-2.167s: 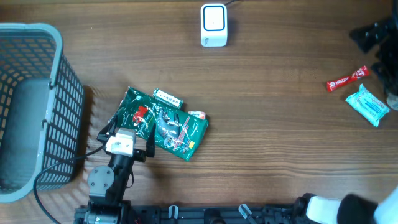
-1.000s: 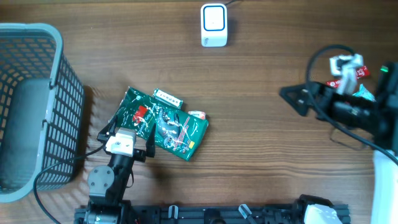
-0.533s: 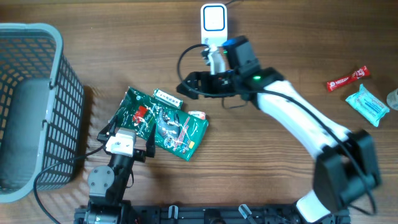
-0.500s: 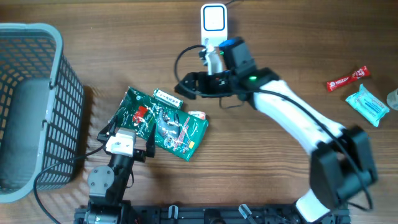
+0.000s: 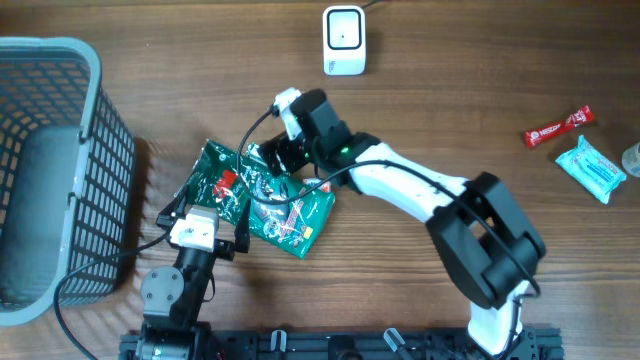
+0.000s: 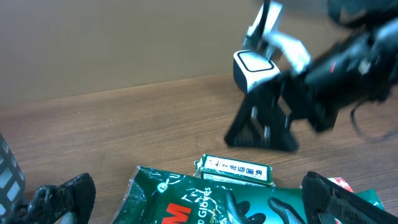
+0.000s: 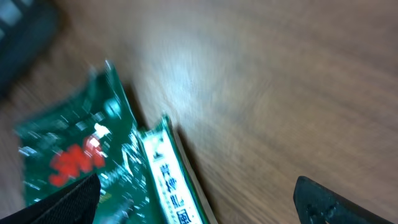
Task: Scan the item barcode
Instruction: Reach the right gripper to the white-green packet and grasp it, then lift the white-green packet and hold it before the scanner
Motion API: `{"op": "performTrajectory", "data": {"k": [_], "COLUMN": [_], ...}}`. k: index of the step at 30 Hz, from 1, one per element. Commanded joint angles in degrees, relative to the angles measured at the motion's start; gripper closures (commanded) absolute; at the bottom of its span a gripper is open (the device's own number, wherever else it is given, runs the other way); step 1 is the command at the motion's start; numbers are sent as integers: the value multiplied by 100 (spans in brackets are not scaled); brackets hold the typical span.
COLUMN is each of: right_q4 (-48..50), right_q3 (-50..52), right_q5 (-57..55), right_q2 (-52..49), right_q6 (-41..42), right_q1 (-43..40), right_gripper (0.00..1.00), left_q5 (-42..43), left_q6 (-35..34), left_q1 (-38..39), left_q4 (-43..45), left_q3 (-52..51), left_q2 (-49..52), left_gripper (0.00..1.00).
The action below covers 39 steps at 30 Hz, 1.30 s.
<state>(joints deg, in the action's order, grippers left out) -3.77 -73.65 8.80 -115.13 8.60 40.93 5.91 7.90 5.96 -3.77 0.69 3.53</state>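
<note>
A green glove packet [image 5: 250, 200] lies left of the table's middle, with a small green-and-white box [image 5: 268, 156] at its far edge. The white scanner [image 5: 343, 40] stands at the back. My right gripper [image 5: 277, 157] hangs open just over the small box [image 7: 168, 180], its fingers [image 7: 336, 199] spread on either side with nothing between them. My left gripper [image 5: 207, 218] rests open at the packet's near edge, and the packet [image 6: 236, 202] lies below and beyond its fingers [image 6: 59, 196]. No barcode is readable. The left wrist view shows the box [image 6: 236, 169], the scanner [image 6: 255, 65] and the right gripper [image 6: 267, 127].
A grey mesh basket [image 5: 95, 130] stands at the left edge. A red candy bar [image 5: 560, 126] and a light blue packet [image 5: 590, 168] lie at the far right. A small red-and-white item [image 5: 318, 185] peeks out beside the green packet.
My right arm has swung in from the right, past the scanner, and come down over the small box. The left arm and the packet have not moved.
</note>
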Motion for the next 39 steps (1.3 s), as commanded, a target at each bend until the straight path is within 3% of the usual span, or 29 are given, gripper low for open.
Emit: {"op": "performTrajectory", "data": {"k": [1, 6, 11, 14, 19, 28, 34, 39], "right_q4": [13, 50, 205, 393, 457, 472, 468, 149], "right_q3": [-76, -76, -74, -76, -76, -74, -76, -243], "right_q5": [-306, -284, -686, -684, -695, -695, -994, -1167], "right_q2": [-369, -656, -833, -833, -833, -1029, -1034, -992], "right_q6": [-407, -343, -87, 74, 236, 339, 549, 662], "right_q1": [195, 308, 308, 308, 258, 271, 267, 160], "right_gripper": [1, 2, 17, 18, 28, 30, 55, 66], "left_q5": [70, 70, 70, 70, 70, 70, 70, 70], "left_q6": [70, 70, 70, 70, 70, 70, 70, 70], "left_q1": [26, 26, 26, 26, 26, 26, 26, 26], "left_q4": [-2, -2, -2, -2, -2, -2, -2, -2], "left_q3": [-35, -35, -35, -35, -35, -35, -35, -35], "left_q2": [-13, -13, -13, -13, -13, -13, -13, -9], "left_gripper": [0, 0, 0, 0, 0, 0, 0, 0]}}
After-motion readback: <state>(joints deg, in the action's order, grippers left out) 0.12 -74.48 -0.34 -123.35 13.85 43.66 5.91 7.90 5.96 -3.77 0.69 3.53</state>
